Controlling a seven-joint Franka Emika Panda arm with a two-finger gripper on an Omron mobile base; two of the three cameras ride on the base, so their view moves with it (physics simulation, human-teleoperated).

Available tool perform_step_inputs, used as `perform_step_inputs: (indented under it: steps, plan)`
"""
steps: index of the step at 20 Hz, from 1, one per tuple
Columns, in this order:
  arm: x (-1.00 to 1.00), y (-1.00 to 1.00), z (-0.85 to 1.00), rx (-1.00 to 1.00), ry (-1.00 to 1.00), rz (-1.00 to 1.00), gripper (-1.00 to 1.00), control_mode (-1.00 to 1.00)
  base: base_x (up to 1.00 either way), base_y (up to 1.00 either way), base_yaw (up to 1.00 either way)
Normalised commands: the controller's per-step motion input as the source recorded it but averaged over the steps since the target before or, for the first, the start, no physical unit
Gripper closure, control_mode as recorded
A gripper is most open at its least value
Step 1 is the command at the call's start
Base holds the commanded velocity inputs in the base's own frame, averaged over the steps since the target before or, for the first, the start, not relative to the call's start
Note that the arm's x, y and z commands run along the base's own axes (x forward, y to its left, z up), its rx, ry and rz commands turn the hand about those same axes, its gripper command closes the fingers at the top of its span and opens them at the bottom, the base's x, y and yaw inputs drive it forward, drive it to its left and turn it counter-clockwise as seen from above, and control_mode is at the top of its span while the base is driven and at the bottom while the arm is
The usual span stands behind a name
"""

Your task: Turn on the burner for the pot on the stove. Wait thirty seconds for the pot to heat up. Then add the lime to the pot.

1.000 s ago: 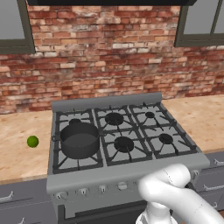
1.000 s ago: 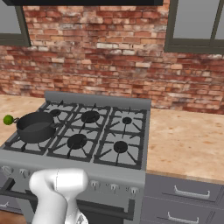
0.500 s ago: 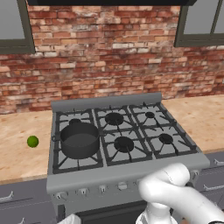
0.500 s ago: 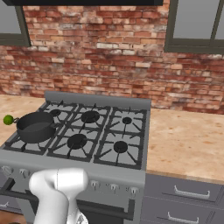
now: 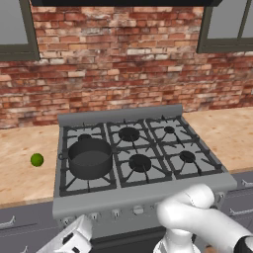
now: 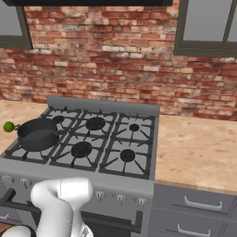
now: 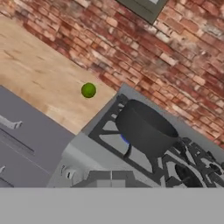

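On the stove [image 5: 143, 195], your pot [image 5: 90, 157] sat on the near-left burner, and the hand view showed a bit of blue under it [image 7: 125, 139], so I'd guess that burner was lit. You had the lime [image 5: 36, 159] on the counter [image 5: 24, 168] just left of the stove, untouched. Jaws were shut on nothing. Looked like you were in the waiting stage, lime step left.

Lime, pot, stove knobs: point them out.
lime [image 5: 36, 159], left base view, middle of the fruit on the counter
pot [image 5: 90, 159], left base view, front of its outer wall
stove knobs [image 6: 120, 198], right base view, one knob on the front panel
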Motion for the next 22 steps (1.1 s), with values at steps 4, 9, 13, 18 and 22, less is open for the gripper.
perform_step_inputs:
  steps: [4,9,13,18,22]
  plan:
    - [0.13,-0.09,0.42,0.0,0.27,-0.03,1.0,-1.0,0.0,0.0,0.0]
    - [0.15,-0.09,0.45,0.0,0.15,-0.01,1.0,-1.0,0.0,0.0,0.0]
    - [0.45,-0.21,0.32,0.0,0.18,-0.01,1.0,-1.0,0.0,0.0,0.0]
    - [0.79,-0.01,0.07,0.0,0.21,0.0,1.0,-1.0,0.0,0.0,0.0]
    - [0.41,-0.01,0.33,-0.05,0.13,-0.07,1.0,-1.0,0.0,0.0,0.0]
